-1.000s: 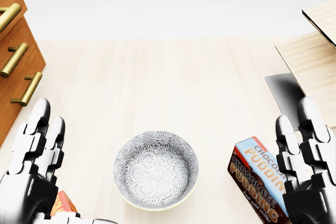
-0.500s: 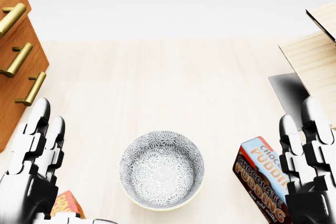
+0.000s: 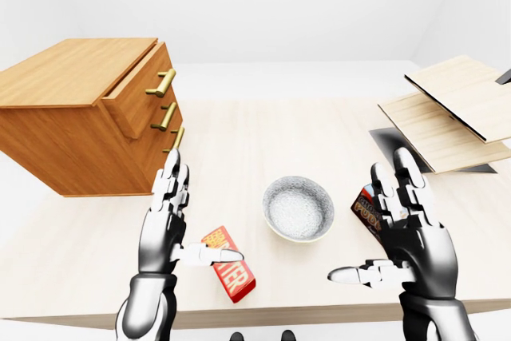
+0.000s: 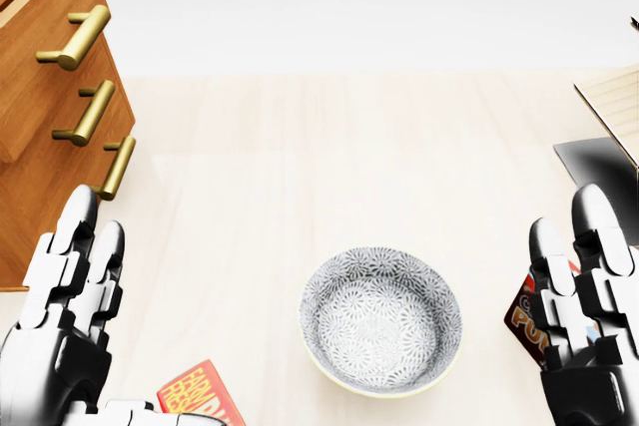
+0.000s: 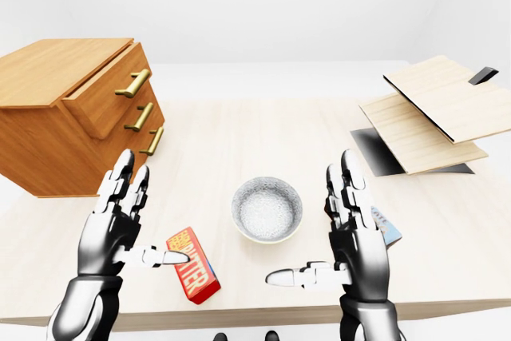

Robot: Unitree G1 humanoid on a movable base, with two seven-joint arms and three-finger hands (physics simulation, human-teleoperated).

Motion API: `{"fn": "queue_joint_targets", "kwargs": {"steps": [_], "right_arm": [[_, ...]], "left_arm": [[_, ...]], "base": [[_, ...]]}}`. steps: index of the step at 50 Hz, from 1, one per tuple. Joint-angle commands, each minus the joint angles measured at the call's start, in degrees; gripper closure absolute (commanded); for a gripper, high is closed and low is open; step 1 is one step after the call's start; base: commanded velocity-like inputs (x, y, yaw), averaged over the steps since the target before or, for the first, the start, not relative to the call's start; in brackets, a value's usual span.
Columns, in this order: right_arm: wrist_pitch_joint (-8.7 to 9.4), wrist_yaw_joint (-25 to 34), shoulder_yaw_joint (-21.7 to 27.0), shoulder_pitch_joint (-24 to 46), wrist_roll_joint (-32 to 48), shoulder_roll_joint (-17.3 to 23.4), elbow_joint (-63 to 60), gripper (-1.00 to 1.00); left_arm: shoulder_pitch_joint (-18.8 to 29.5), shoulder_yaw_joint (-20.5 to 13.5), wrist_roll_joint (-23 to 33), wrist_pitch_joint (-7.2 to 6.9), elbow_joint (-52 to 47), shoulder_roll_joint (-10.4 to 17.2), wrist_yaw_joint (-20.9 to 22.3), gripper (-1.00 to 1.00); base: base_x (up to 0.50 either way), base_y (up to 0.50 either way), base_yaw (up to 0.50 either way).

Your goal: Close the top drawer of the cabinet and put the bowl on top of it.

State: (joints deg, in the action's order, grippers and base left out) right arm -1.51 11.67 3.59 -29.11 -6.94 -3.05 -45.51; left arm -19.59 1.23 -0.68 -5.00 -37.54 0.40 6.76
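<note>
Left hand (image 3: 168, 215) and right hand (image 3: 411, 227) hover wide and empty either side of the bowl (image 3: 299, 208) on the table (image 3: 255, 135).
The cabinet (image 3: 68, 121) stands at the left-eye view's left, its top drawer (image 3: 137, 92) jutting out. An off-centre shove on that drawer may skid the cabinet instead of shutting it. The right hand, reaching for the bowl, could topple the box (image 4: 517, 321) just beside it, apparently a pudding carton, mostly hidden.
</note>
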Motion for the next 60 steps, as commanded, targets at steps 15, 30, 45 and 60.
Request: {"fn": "queue_joint_targets", "kwargs": {"steps": [15, 30, 45, 60], "right_arm": [[-0.77, 1.1, 0.3, -0.9, -0.8, -0.3, -0.4, -1.00], [-0.20, 1.3, 0.7, -1.5, -1.8, -0.2, -1.5, -1.00], [0.83, 4.1, 3.8, -1.6, -4.3, -2.0, -3.3, -1.00], [0.27, 6.1, 4.5, -2.2, -4.8, -3.3, -3.9, -1.00]], "left_arm": [[1.1, 0.1, 0.5, 0.00, 2.0, 0.0, -0.1, -1.00], [4.5, 0.5, 1.5, 0.00, 3.3, 0.1, -0.5, -1.00], [25.6, -1.8, 3.7, 0.00, 17.5, 1.1, -1.2, -1.00], [36.2, -5.3, 0.8, 0.00, 29.2, 3.8, -1.8, -1.00]], "base": [[0.00, 0.00, 0.00], [0.00, 0.00, 0.00], [0.00, 0.00, 0.00], [0.00, 0.00, 0.00]]}}
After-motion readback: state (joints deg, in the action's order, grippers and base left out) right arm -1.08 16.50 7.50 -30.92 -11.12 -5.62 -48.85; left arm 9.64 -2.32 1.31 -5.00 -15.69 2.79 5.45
